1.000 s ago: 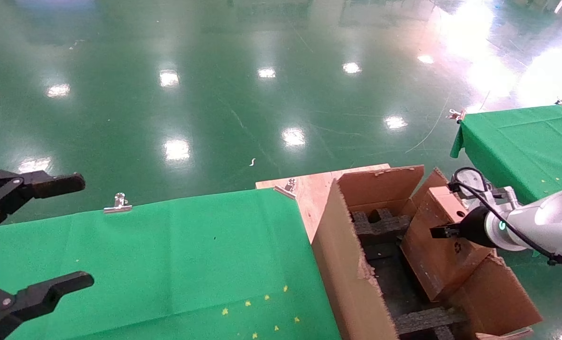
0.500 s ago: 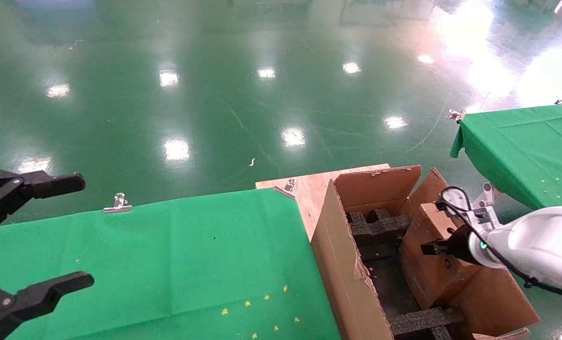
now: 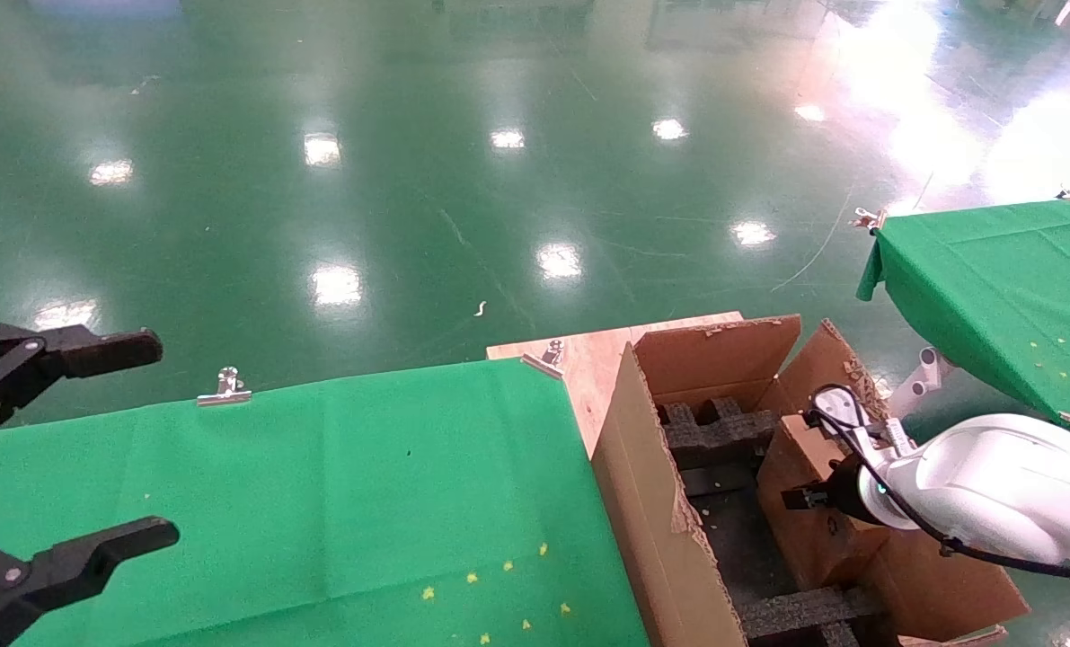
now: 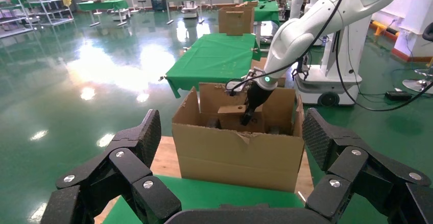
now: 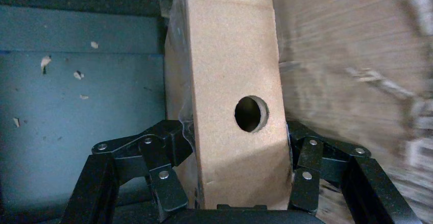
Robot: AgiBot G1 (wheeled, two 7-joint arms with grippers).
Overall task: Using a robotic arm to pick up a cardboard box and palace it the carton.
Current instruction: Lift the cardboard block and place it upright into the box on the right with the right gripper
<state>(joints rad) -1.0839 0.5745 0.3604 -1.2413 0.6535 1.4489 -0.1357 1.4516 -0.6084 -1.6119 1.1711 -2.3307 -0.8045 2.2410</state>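
Gripping the cardboard box (image 3: 809, 503) across its thin sides, the right claw (image 3: 800, 497) holds it on edge, long axis along the carton (image 3: 656, 503), already inside by the right wall. The left claw (image 3: 58, 440) is wide over the table (image 3: 319, 485).

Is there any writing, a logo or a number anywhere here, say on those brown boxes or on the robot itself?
No writing or number can be read.
The cardboard box held by the right gripper shows a round hole and a small dark printed mark.
The carton has plain brown walls.
The left gripper bears only bare rivets.
The white robotic arm shows no lettering.
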